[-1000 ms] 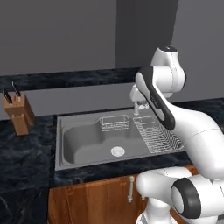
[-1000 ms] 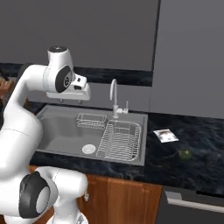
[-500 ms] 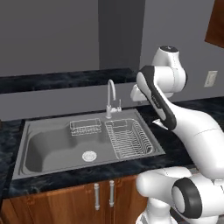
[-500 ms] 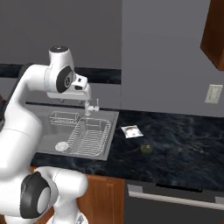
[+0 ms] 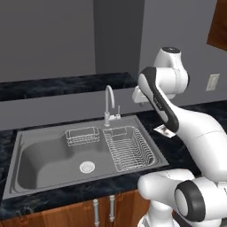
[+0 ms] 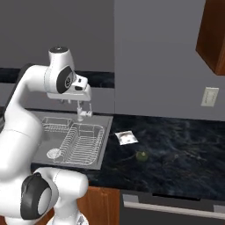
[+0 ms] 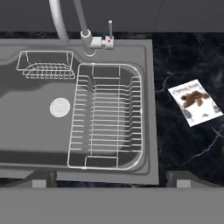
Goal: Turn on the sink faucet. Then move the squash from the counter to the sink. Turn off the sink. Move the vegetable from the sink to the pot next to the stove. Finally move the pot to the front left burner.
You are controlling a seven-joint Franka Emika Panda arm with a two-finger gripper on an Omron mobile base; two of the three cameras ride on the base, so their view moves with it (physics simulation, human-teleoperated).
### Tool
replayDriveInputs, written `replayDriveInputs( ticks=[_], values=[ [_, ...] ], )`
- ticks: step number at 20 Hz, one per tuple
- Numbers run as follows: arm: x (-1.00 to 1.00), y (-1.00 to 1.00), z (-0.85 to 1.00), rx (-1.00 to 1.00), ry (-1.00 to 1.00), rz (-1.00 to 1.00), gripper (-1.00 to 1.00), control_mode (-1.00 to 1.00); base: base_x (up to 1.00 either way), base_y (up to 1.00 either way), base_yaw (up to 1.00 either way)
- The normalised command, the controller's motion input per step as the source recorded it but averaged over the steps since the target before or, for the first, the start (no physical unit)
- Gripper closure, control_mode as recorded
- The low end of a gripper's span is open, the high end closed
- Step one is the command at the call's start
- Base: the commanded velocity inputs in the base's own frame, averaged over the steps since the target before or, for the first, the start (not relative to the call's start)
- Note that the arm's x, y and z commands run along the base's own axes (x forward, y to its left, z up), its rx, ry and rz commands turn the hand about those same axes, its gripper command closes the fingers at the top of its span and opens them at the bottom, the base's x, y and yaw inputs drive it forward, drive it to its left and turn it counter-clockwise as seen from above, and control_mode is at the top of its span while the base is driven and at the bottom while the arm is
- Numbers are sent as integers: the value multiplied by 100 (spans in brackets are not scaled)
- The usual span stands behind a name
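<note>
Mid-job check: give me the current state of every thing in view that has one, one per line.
sink faucet: no water seen running, spout over the basin, lever upright.
sink: basin bare, no squash in it, drain uncovered.
dish rack: sits in the sink's right side, nothing on it.
small wire basket: at the sink's back, nothing in it.
squash: resting on the counter, not gripped.
packet: lying flat on the counter.
gripper: open, holding nothing.

Matt grey steel sink (image 5: 53, 153), glossy veined black marble counter (image 6: 184, 154), wire-metal rack (image 7: 107, 116).
</note>
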Motion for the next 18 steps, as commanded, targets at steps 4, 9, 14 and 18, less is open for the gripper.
replayDriveInputs(
  ticks=[4,9,14,18],
  values=[
    [0,0,0,0,0,0,-100,100,51,-15,0],
    [0,0,0,0,0,0,-100,100,29,-35,16],
    [0,0,0,0,0,0,-100,100,24,-57,25],
    [0,0,0,0,0,0,-100,100,34,-42,5]
  ],
)
